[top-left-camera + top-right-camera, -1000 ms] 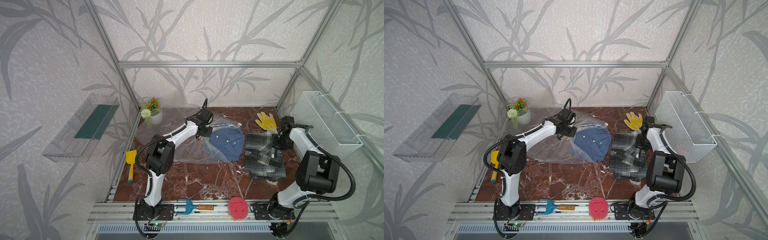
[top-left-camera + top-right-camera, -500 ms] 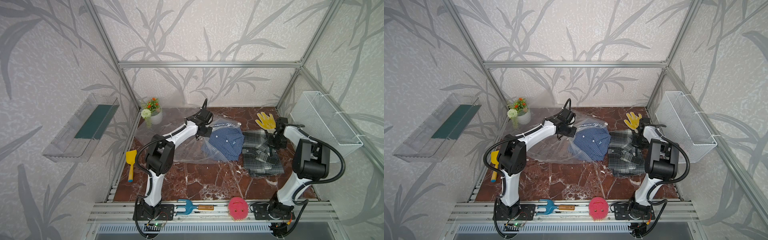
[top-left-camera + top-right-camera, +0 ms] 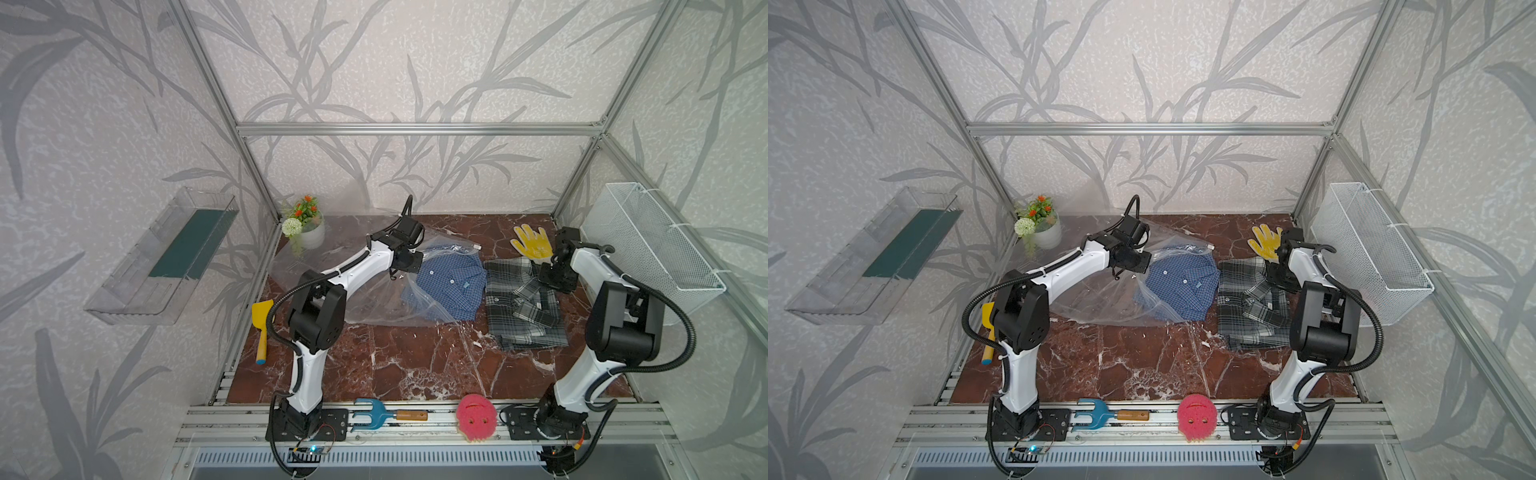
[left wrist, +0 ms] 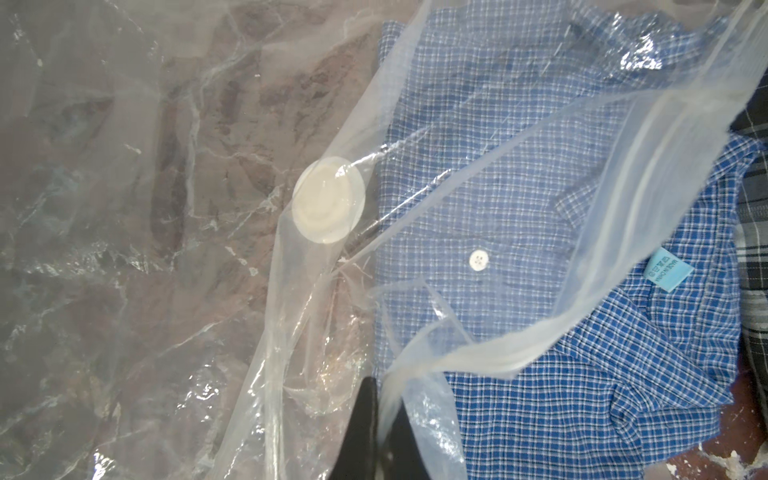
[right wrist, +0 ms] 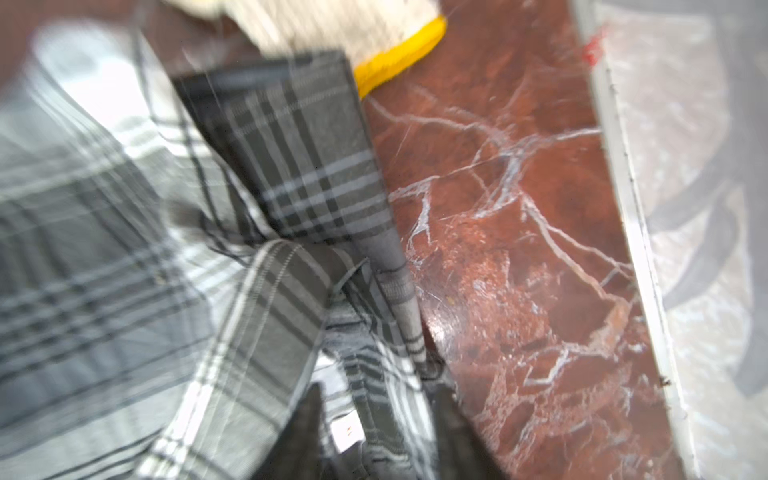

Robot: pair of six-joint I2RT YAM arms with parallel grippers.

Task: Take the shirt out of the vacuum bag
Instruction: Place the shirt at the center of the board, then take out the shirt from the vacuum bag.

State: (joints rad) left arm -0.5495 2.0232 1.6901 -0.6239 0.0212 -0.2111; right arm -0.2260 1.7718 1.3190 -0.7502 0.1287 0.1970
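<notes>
The clear vacuum bag [image 3: 365, 291] [image 3: 1096, 291] lies crumpled on the marble table, its round white valve [image 4: 328, 203] facing up. A blue checked shirt [image 3: 451, 282] [image 4: 540, 374] sits half inside the bag's open mouth. My left gripper [image 3: 411, 266] [image 4: 380, 395] is shut on the upper plastic edge of the mouth. To the right, outside the bag, a grey plaid shirt [image 3: 519, 303] [image 5: 124, 249] lies on the table. My right gripper [image 3: 555, 282] [image 5: 378, 411] is over its far right edge, with its jaws apart and plaid cloth lying between them.
A yellow glove [image 3: 532, 245] lies behind the plaid shirt, and a white wire basket [image 3: 652, 249] hangs on the right wall. A flower pot [image 3: 309, 232] stands at the back left, a yellow scoop [image 3: 262, 324] on the left. A blue fork tool [image 3: 374, 413] and a pink sponge [image 3: 476, 417] rest on the front rail.
My right gripper's jaws have parted on the plaid shirt, which now lies flat on the table. The left arm has held still with the bag's edge.
</notes>
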